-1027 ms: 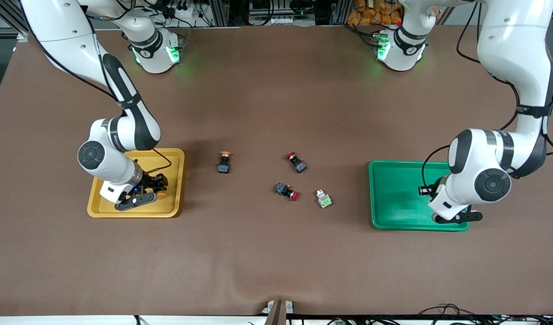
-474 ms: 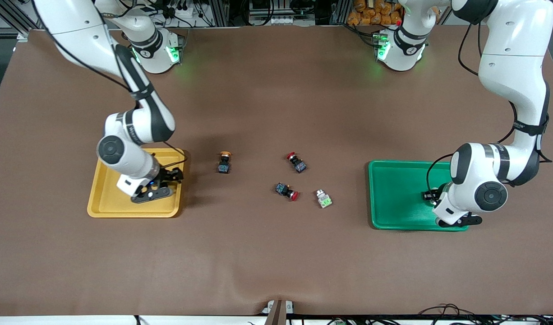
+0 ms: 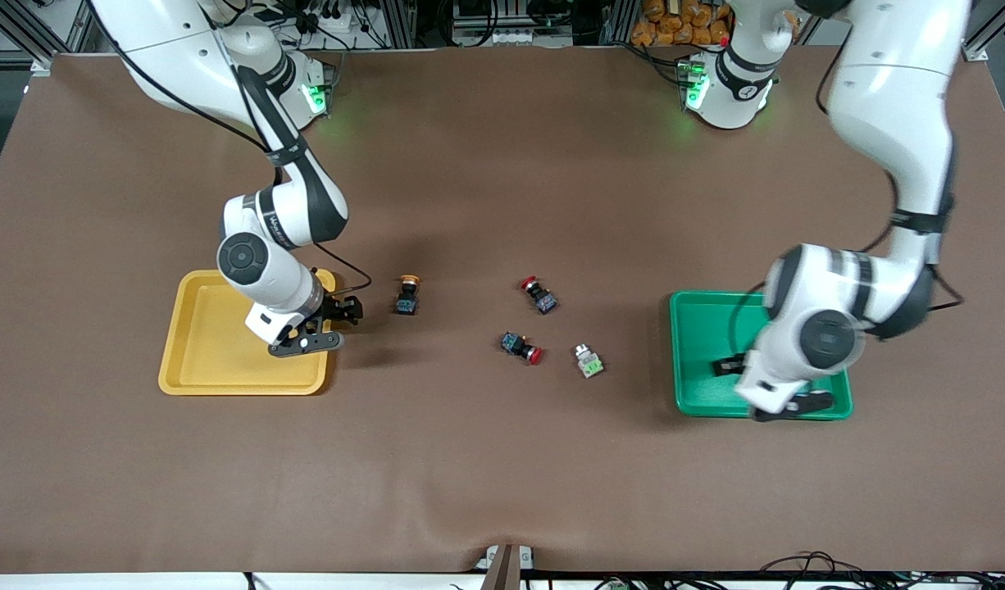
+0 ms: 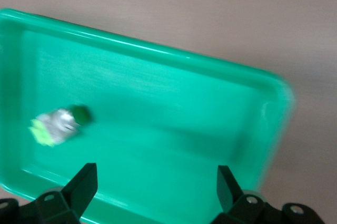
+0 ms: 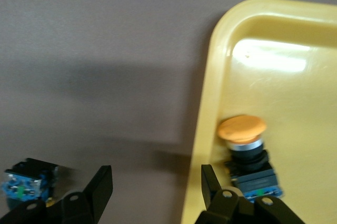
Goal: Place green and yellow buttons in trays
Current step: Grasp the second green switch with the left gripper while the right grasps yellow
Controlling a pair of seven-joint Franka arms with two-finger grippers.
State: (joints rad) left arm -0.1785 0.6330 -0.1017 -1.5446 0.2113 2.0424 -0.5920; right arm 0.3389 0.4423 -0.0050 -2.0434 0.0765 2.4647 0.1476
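Brown desk (image 3: 502, 459) with two trays at its ends: yellow tray (image 3: 203, 360) toward the right arm's end, green tray (image 3: 703, 360) toward the left arm's end. Left gripper (image 4: 155, 192) up over the green tray, jaws spread wide, holding nothing; inside that tray, lying on its side, a green button (image 4: 52, 126), pale grey with a light-green cap, clear of both fingers. Right gripper (image 5: 152, 190) over the yellow tray's edge nearest the middle of the desk, jaws partly apart and empty. In the yellow tray, close against that rim, a yellow button (image 5: 247, 153), black-bodied with a round orange-yellow cap, hidden under the arm in the front view. On the bare desk between the trays, four more switches: a second yellow button (image 3: 407, 295) just beside the yellow tray and near the right gripper; a red-capped switch (image 3: 539, 295) around the middle; another red-capped switch (image 3: 521, 347) nearer the front camera than the first; a second green button (image 3: 588, 360) just beside that one, toward the green tray. All four apart from one another, none touching a tray.
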